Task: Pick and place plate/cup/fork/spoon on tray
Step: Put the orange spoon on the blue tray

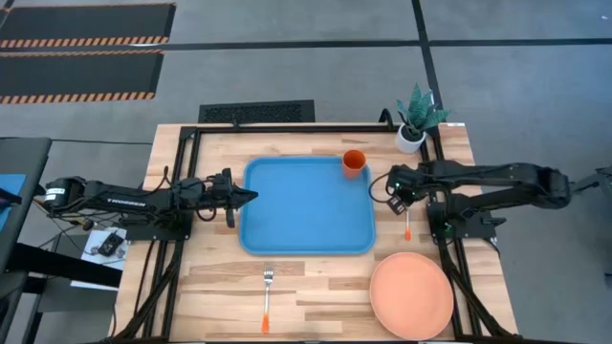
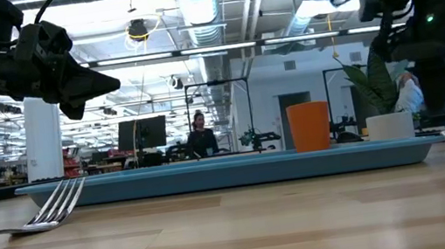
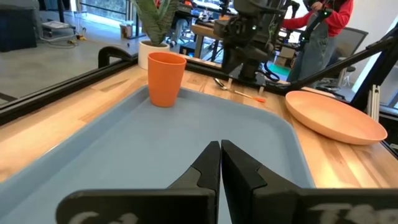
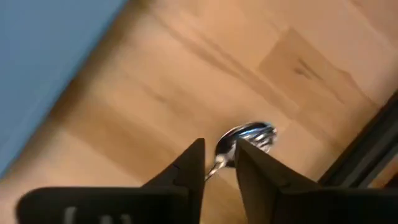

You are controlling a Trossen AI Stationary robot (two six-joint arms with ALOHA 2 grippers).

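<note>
Spoon (image 4: pixel 239 142) step in hand: right gripper (image 4: pixel 219 163) low over spoon neck, fingers slightly apart, still above it on table beside tray (image 1: pixel 306 205). You pinch next, then lift. Left gripper (image 3: pixel 220 167) pressed together, waits over tray edge.

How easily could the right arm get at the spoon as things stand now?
Probably easily. The right gripper is already directly above the spoon, fingers slightly parted well over its neck in the wrist view. The spoon lies on bare table between the tray and the plate, with nothing covering it.
</note>
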